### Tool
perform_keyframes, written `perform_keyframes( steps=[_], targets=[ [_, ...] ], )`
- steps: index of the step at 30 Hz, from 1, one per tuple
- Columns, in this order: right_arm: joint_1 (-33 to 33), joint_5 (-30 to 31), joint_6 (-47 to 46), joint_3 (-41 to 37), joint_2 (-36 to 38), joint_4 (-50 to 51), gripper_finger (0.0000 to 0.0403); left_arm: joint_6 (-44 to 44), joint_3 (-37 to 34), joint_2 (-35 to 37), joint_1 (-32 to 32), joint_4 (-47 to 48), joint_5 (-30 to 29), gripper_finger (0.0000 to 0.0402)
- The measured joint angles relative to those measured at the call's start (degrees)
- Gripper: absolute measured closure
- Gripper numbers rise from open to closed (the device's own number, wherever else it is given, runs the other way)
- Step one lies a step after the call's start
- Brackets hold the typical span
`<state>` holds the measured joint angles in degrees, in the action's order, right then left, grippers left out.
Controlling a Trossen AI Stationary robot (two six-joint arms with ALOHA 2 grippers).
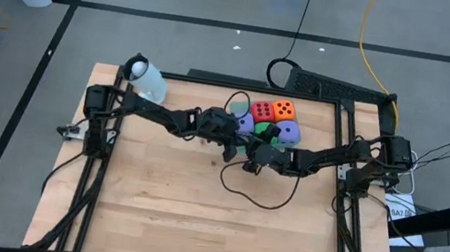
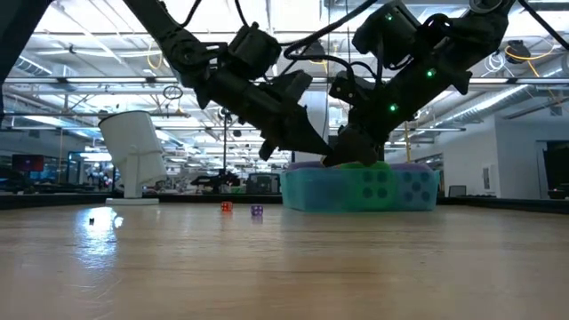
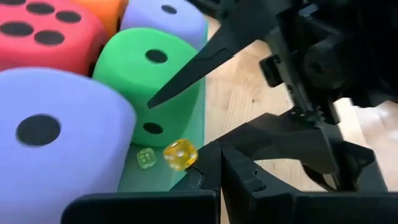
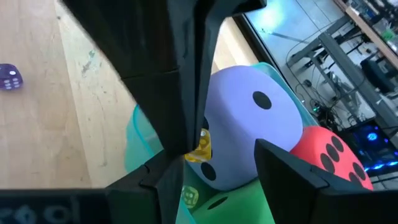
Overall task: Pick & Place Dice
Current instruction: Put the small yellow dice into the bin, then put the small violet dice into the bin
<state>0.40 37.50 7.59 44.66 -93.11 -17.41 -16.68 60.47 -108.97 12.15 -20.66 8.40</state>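
A translucent green tray [image 1: 243, 140] at the table's far middle holds the big soft dice: red [image 1: 262, 110], orange [image 1: 283, 110], green [image 3: 134, 68] and two purple-blue [image 3: 56, 130] [image 1: 290, 133]. My left gripper [image 3: 208, 162] is shut on a small yellow die [image 3: 180, 154] just over the tray's near left rim. A small yellow-green die [image 3: 145, 158] lies on the tray floor. My right gripper [image 4: 221, 152] is open, its fingers reaching over the rim and the green and purple-blue dice. My left gripper pinches the small yellow die [image 4: 200, 149] at its very fingertips, coming slanting down from the table's left. The die is lifted clear, just above the tray floor beside the purple-blue die. My right gripper: I cannot tell whether its fingers [image 3: 186, 74] touch the green die.
A small red die [image 2: 226, 207] and a small purple die [image 2: 257, 211] lie on the bare wood left of the tray. A white cup [image 1: 147, 79] stands at the far left corner. A black cable [image 1: 263, 199] loops over the table's middle. The two grippers nearly meet.
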Motion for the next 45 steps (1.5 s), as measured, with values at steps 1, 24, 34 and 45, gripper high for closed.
perform_keyframes(
  steps=[1, 24, 34, 45],
  targets=[
    [0.02, 0.0, 0.36, 0.0, -0.01, -0.13, 0.022, -0.25, 0.0, 0.0, 0.39, 0.48, 0.54, 0.04],
    [1.31, 1.93, 0.43, 0.2, 0.18, -1.07, 0.0215, 16.8, -8.82, 16.7, -1.44, 7.29, -10.38, 0.0401],
    [1.91, -11.06, -10.52, 0.12, 4.63, -3.28, 0.0215, 23.16, -30.07, 47.98, -2.23, 9.76, -10.86, 0.04],
    [6.38, -22.25, -8.88, 0.61, -2.95, -10.38, 0.0215, 26.68, -40.76, 65.37, 2.44, 13.51, -21.98, 0.0383]
  ],
)
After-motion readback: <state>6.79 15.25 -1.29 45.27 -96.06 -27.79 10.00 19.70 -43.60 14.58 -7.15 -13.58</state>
